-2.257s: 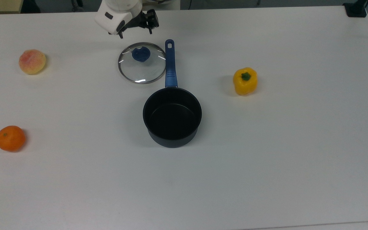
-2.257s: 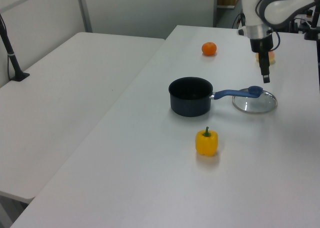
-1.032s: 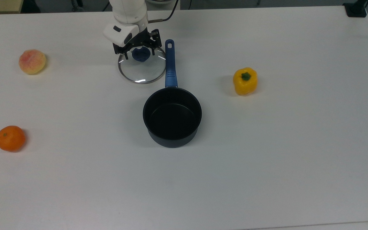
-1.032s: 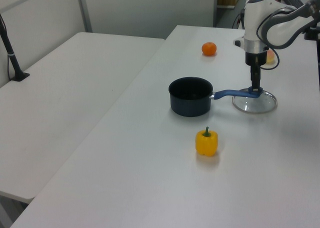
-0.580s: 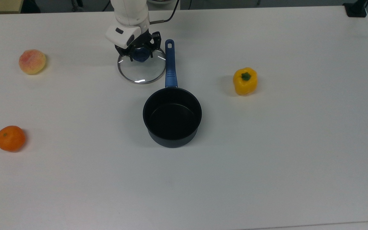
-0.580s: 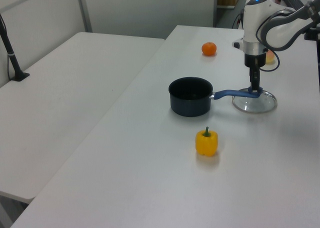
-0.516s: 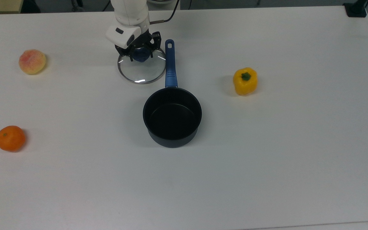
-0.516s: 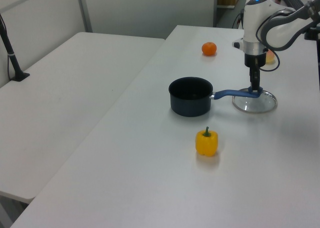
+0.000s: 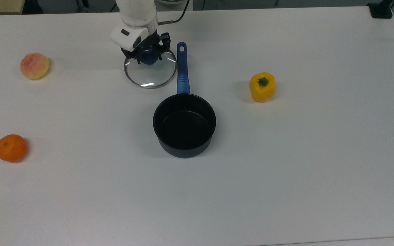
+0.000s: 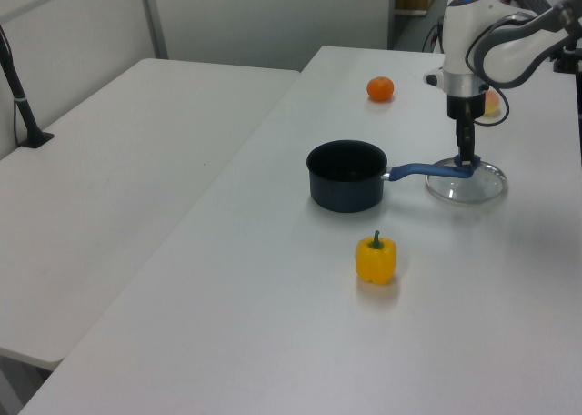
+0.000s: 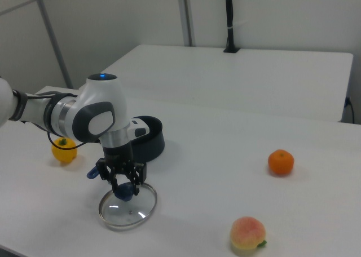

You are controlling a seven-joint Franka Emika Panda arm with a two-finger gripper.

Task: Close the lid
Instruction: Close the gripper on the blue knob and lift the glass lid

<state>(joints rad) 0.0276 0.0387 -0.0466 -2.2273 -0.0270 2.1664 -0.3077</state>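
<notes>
Nearest the top view's bottom edge: orange (image 9: 11,148) at far left on the white table (image 9: 286,171), well apart from everything else. Next up, the pan (image 9: 184,125), black, open, upright, empty, roughly table centre; its blue handle (image 9: 182,68) runs straight away toward the arm. Yellow pepper (image 9: 262,86) sits off to the top view's right of the pan, well apart. Peach (image 9: 34,65) is at the top view's left, about level with the lid. The lid (image 9: 150,72) is just beside the handle on the top view's left, rim close to the handle; can't tell if they touch. In the left view the lid (image 10: 466,182) is at the handle's far end, on the left view's right of the pan (image 10: 346,174). It looks level and at or just off the table; can't tell which. Gripper (image 9: 148,55) is straight above the lid's knob (image 9: 148,56), pointing down, fingers clamped on either side of it, so it's grasping the lid by the knob. The right view agrees: gripper (image 11: 124,187) with fingers (image 11: 114,185) around the blue knob, glass disc (image 11: 128,208) right under it, pan (image 11: 148,137) behind the arm. Farthest back in the top view, the white arm (image 9: 136,13) comes in from the table's far edge.
</notes>
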